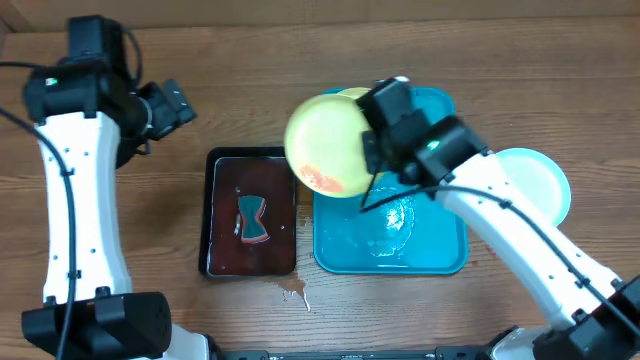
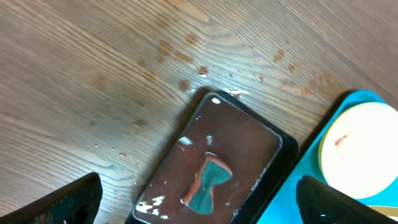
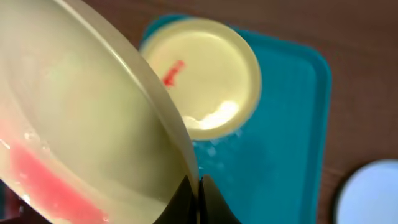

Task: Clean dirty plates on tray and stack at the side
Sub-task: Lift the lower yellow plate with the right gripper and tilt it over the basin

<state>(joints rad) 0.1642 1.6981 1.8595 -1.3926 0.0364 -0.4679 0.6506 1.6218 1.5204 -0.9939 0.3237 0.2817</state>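
Three plates are in view. One pale yellow-green plate (image 1: 322, 145) is lifted and tilted, over the gap between the turquoise tray (image 1: 440, 250) and the dark tray (image 1: 222, 215). A second yellow-green plate (image 3: 205, 74) lies at the turquoise tray's far end with a small red streak on it. The blue-white plate (image 1: 540, 180) rests on the table (image 1: 450, 40), just beside that tray.

The right gripper (image 1: 370, 150) pinches the lifted plate by its rim, its fingers narrow with only the thin edge between them. The left gripper (image 1: 182, 105) is spread wide and holds nothing, well apart from the sponge (image 1: 253, 220) in the dark tray.

The step in hand looks like offering the dirty face for wiping. The red-orange smear (image 1: 325, 180) sits low on the plate, away from the pinched edge. A rim pinch gives little hold against twisting (and the plate looks wet), so any wiping should be light and pushed toward the gripped side. The left arm probably needs the sponge first, and its narrow waist looks the easiest place to grasp. Keeping the plate above the dark tray would let drips fall there rather than on the wood.
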